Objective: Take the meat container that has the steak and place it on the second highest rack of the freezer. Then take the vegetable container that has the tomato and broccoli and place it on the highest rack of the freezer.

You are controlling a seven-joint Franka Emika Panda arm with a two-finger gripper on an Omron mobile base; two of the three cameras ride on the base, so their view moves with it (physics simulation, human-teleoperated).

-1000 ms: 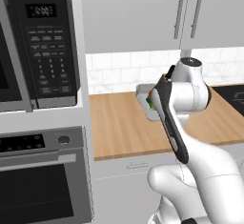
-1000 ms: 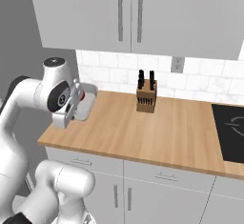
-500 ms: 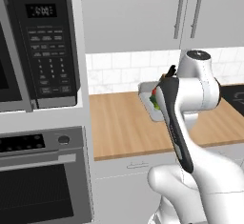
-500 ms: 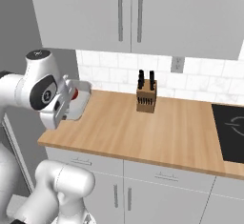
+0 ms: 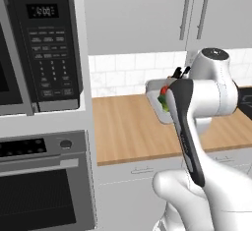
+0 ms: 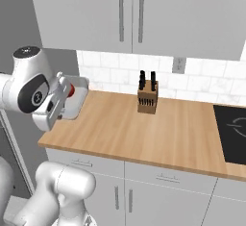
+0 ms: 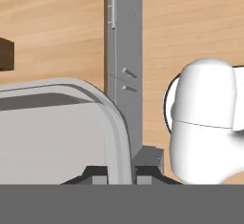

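Holding a pale container (image 5: 156, 93) by its rim, pincer (image 7: 120, 170) clenched on the wall with one fingertip either side, as seen from the hand camera. Carried in the air above the bench (image 6: 158, 124), well to the left of the knife block (image 6: 147, 96) in the right base view and near the bench's left end. Inside, a red tomato (image 5: 163, 91) and a bit of green broccoli (image 5: 166, 106) peeking past the arm in the left base view, so judged to be the vegetable container, bound for the highest rack. Freezer not to be placed from here; microwave (image 5: 42, 45) and oven (image 5: 44, 186) standing left of the bench. Biggest risk judged: gripping only a thin rim at one edge, so a tray levering down under its own load during a wide swing, then slipping or spilling the tomato. Also possible: clipping the wall cabinets (image 6: 129, 13) or the block if swung too low or wide. Worth keeping level and moving slowly.
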